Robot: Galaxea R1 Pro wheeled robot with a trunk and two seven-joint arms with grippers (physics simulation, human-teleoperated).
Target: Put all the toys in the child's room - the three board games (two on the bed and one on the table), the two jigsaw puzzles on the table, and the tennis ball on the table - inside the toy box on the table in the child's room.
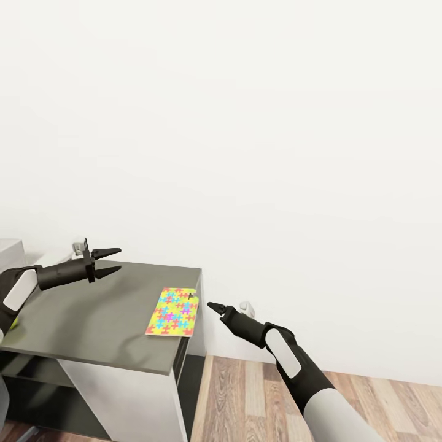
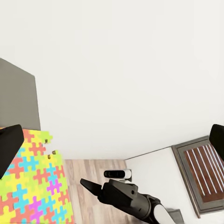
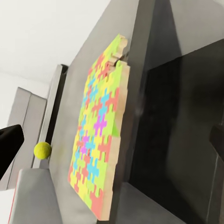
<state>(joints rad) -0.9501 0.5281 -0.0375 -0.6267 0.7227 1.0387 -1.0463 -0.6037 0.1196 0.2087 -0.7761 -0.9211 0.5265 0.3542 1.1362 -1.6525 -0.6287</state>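
The jigsaw puzzle [image 1: 173, 312] lies flat on the dark grey counter [image 1: 92, 319], at the counter's corner nearest the wood floor [image 1: 258, 399], with one long edge flush with or slightly past the counter's rim. In the right wrist view that edge shows as a thick pale slab [image 3: 100, 140], apparently two puzzles stacked, the upper one shifted a little (whether it is one slab or two cannot be settled here). Such an overhang would offer a gripper a free edge to close on, which probably explains the approach from the floor side.

The right gripper [image 1: 216, 306] hangs just beside the puzzle's outer edge, off the counter, its fingers wide open; it holds nothing. The left gripper [image 1: 110, 261] hovers above the counter, well apart from the puzzle on the side away from the right gripper, jaws parted and empty, seemingly kept clear.

The tennis ball [image 3: 42, 150] rests on the counter beyond the puzzle's far side, near the step up to a paler surface [image 3: 28, 112]; a yellow-green patch [image 1: 13, 323] beside the left forearm in the head view is likely the same ball. No puzzle or ball is lifted yet.
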